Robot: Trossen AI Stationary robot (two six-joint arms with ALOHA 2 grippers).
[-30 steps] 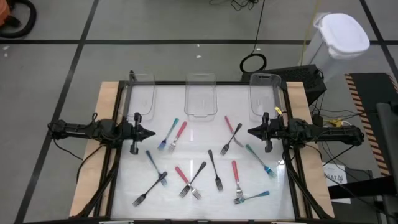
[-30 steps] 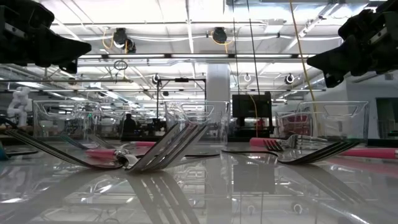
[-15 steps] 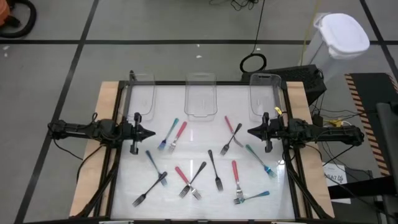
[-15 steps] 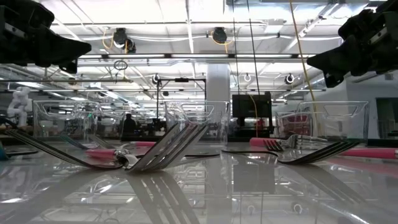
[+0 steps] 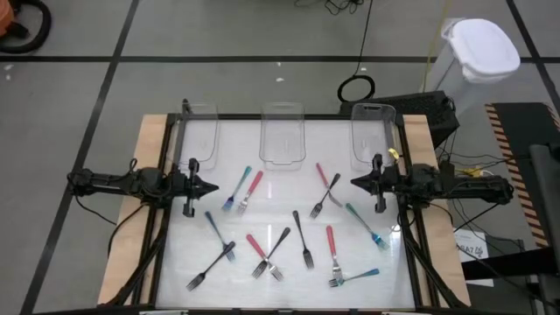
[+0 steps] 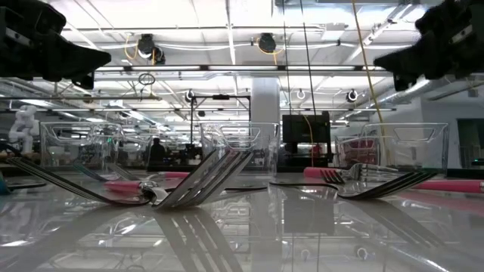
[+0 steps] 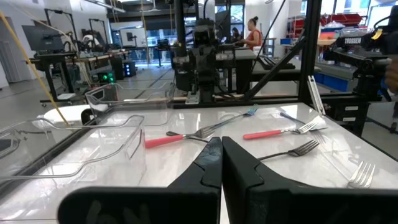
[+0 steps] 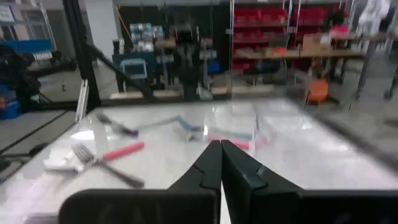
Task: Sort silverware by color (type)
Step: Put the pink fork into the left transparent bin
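Observation:
About a dozen forks lie flat and scattered on the white table (image 5: 280,289). Among them are a teal one (image 5: 238,188) beside a red one (image 5: 254,185), a pink one (image 5: 322,177) crossed by a black one (image 5: 325,194), a teal one (image 5: 366,226), and a black one (image 5: 302,239). My left gripper (image 5: 214,186) hovers at the table's left edge, shut, pointing level toward the middle, with nothing in it (image 7: 221,155). My right gripper (image 5: 353,183) hovers at the right edge, shut and bare (image 8: 219,155), facing the left one.
Three clear plastic trays (image 5: 199,140) (image 5: 282,140) (image 5: 371,136) stand along the table's far edge. Wooden boards (image 5: 131,227) flank the white top on both sides. A black box (image 5: 420,109) and a white-lidded bin (image 5: 479,48) stand off the table at the far right.
My right gripper has risen a little above the table's right edge, still shut and pointing level. The left gripper and the forks have kept still.

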